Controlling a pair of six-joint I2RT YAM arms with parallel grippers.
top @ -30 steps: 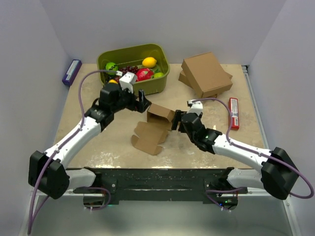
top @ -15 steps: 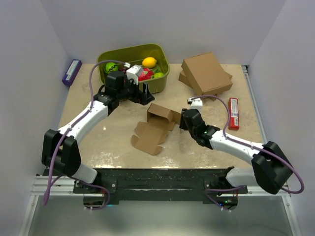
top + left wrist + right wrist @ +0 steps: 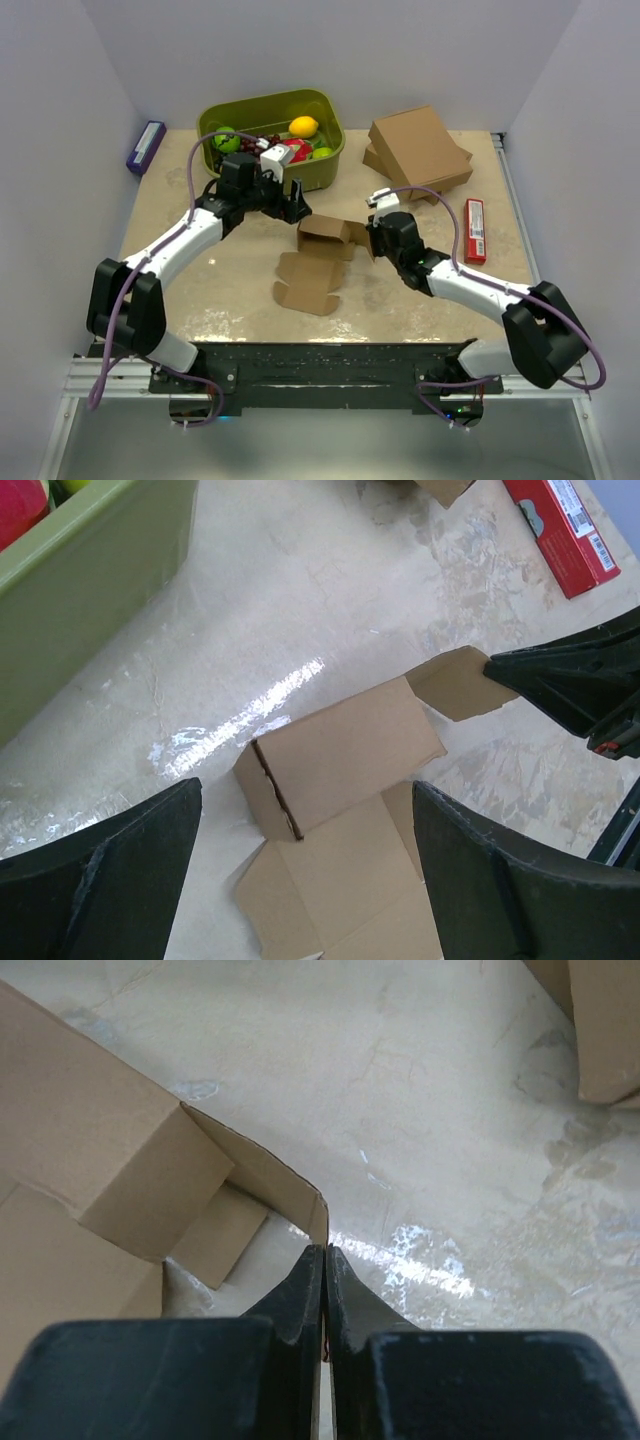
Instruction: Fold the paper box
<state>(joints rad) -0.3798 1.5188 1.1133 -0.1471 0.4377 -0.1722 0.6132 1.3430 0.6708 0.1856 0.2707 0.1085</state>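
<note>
The right wrist view shows the right gripper (image 3: pixel 322 1260) pressed together on a flap of the box (image 3: pixel 100 1160), which lies just in front of the bin (image 3: pixel 322 168). The left gripper (image 3: pixel 290 203) hangs spread above the box, beside the bin. A second ago the right jaws stood apart.
</note>
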